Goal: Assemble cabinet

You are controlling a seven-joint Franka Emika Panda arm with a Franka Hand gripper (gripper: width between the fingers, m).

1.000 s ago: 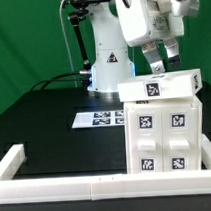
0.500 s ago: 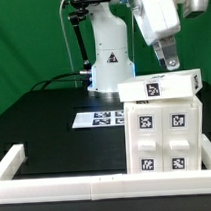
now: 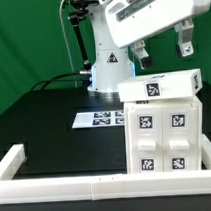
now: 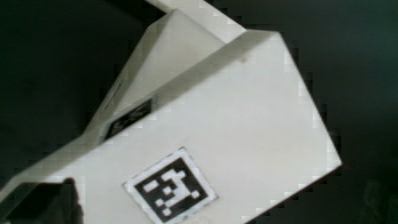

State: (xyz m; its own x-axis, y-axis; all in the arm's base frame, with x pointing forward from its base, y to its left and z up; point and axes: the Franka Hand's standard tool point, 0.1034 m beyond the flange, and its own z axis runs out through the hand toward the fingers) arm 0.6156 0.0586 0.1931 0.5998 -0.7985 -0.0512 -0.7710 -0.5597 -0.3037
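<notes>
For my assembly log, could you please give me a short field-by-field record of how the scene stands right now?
main piece: cabinet, white, tagged, at the exterior view's right, by the front border frame
on top: white top panel, one tag showing, lying across the cabinet
arm: gripper above the top panel, fingers apart, holding nothing
fixed item: marker board, flat on the black table
wrist view: filled by the top panel and its tag

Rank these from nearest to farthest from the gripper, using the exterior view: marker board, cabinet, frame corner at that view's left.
1. The cabinet, directly below the gripper.
2. The marker board, flat on the table, toward the exterior view's left.
3. The frame corner, at the exterior view's far left.
</notes>
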